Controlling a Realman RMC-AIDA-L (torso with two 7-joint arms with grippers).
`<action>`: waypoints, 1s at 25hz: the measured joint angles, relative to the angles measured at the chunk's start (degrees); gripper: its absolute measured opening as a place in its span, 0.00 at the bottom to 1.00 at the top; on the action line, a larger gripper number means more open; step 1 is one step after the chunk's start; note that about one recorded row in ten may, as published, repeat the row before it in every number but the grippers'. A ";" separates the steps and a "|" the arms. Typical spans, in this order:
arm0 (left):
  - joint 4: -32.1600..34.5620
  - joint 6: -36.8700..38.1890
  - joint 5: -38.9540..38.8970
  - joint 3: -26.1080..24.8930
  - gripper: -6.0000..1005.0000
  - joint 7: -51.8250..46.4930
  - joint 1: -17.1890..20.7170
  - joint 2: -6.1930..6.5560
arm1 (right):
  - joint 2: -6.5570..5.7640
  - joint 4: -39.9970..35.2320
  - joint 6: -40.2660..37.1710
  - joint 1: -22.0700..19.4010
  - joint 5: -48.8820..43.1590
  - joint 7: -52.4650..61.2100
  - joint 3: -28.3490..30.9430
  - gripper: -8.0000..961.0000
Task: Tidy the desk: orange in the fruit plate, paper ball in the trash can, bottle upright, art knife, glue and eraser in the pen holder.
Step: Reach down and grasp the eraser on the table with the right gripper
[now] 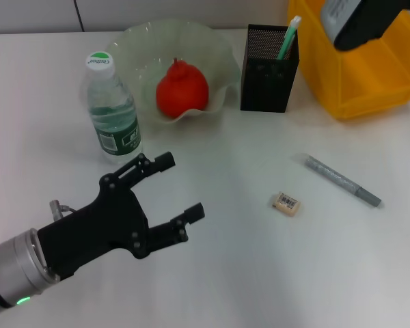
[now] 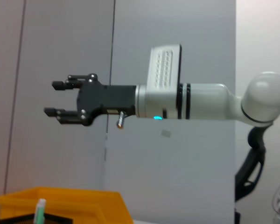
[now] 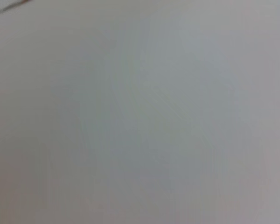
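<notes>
**Eraser and glue lie to the right of my left gripper**

I see the orange (image 1: 182,89) already in the fruit plate (image 1: 133,42). The bottle (image 1: 111,111) stands upright just beside the plate. The art knife (image 1: 288,37) pokes up out of the pen holder (image 1: 268,70). I see no paper ball on the desk (image 1: 246,273), so I think it is in the trash can (image 1: 369,78), but I cannot see inside.

Two things are left, I think: the eraser (image 1: 285,203) and the glue (image 1: 342,180).

My left gripper (image 1: 179,186) hangs over the near left part of the desk. Its fingers are spread apart and hold nothing. It points toward the right, and the eraser lies that way, out in front of the fingertips with bare desk between them. The glue is farther right, past the eraser. The glue's long line runs slanted, from its far end near the pen holder side down to its near end on the right.

My right gripper (image 2: 65,100) is up high over the trash can. In the left wrist view its fingers are apart and empty. Its own camera shows only blank grey.

The eraser is nearer my left gripper. The glue sits closer under my right arm, I think. Both must end up in the pen holder, which is at the back between plate and can.
</notes>
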 joint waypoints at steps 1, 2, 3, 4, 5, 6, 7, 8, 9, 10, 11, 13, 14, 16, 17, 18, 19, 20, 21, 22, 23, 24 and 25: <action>0.00 0.00 0.00 0.00 0.86 0.00 0.00 0.00 | 0.00 0.00 0.00 0.00 0.00 0.00 0.00 0.67; 0.05 -0.23 0.01 0.58 0.86 -0.07 0.02 0.05 | 0.00 0.05 -0.47 0.00 0.06 8.79 -0.17 0.67; 0.19 -0.73 0.03 1.58 0.86 -0.33 0.12 0.11 | 0.01 0.05 -0.91 0.02 0.09 13.22 -0.32 0.66; 0.19 -0.73 0.03 1.58 0.86 -0.33 0.12 0.11 | 0.01 0.05 -0.91 0.02 0.09 13.22 -0.32 0.66; 0.46 -1.49 0.03 2.36 0.86 -1.03 0.31 0.26 | 0.01 -0.01 -1.94 0.22 0.12 22.60 -0.46 0.66; 0.46 -1.49 0.03 2.36 0.86 -1.03 0.31 0.26 | 0.01 -0.01 -1.94 0.22 0.12 22.60 -0.46 0.66; 0.58 -1.92 0.03 2.82 0.86 -1.51 0.38 0.35 | -0.09 -0.41 -3.73 0.79 0.14 33.29 -0.48 0.66; 0.78 -2.36 0.03 3.25 0.86 -1.93 0.42 0.47 | -0.09 -0.41 -3.73 0.79 0.14 33.29 -0.48 0.66; 1.24 -2.87 0.04 3.89 0.86 -2.47 0.55 0.58 | -0.20 -0.65 -4.51 1.07 0.14 37.58 -0.48 0.66; 2.60 -3.75 0.03 4.82 0.86 -3.56 0.98 0.66 | -0.46 -1.62 -7.12 1.69 0.16 46.21 -0.67 0.66; 2.60 -3.75 0.03 4.82 0.86 -3.56 0.98 0.66 | -0.46 -1.62 -7.12 1.69 0.16 46.21 -0.67 0.66; 5.17 -5.06 0.03 6.12 0.86 -5.63 1.68 0.64 | -0.55 -3.19 -10.37 2.10 0.73 52.05 -1.05 0.66; 6.05 -5.65 0.02 6.58 0.86 -6.60 1.85 0.63 | -0.54 -4.02 -12.01 2.23 1.83 53.61 -1.16 0.66; 7.18 -6.66 0.02 7.21 0.86 -8.01 2.00 0.64 | -0.56 -6.21 -16.60 2.53 6.58 55.16 -1.13 0.66; 7.78 -7.26 0.02 7.40 0.86 -8.56 2.02 0.75 | -0.92 -8.16 -22.49 3.33 13.29 54.94 -0.48 0.66; 7.78 -7.26 0.02 7.40 0.86 -8.56 2.02 0.75 | -0.92 -8.16 -22.49 3.33 13.29 54.94 -0.48 0.66; 8.10 -7.62 0.02 7.43 0.86 -8.78 2.02 0.83 | -1.17 -9.01 -26.57 4.02 16.91 54.12 0.55 0.66; 8.83 -8.23 0.33 7.47 0.86 -9.32 2.03 1.01 | -1.47 -10.18 -35.96 5.64 23.74 51.33 4.30 0.66; 8.83 -8.23 0.33 7.47 0.86 -9.32 2.03 1.01 | -1.47 -10.18 -35.96 5.64 23.74 51.33 4.30 0.66; 9.41 -8.47 0.83 7.46 0.86 -9.65 2.07 1.21 | -1.24 -10.76 -47.94 7.43 30.76 46.99 10.92 0.66; 9.41 -8.47 0.83 7.46 0.86 -9.65 2.07 1.21 | -0.97 -10.77 -54.24 8.46 33.11 45.17 14.70 0.66; 9.57 -8.53 1.07 7.40 0.86 -9.71 2.09 1.25 | -0.97 -10.77 -54.24 8.46 33.11 45.17 14.70 0.66; 9.66 -8.63 1.22 7.18 0.86 -9.60 2.14 1.35 | -0.81 -10.52 -65.44 10.43 35.13 43.95 21.19 0.66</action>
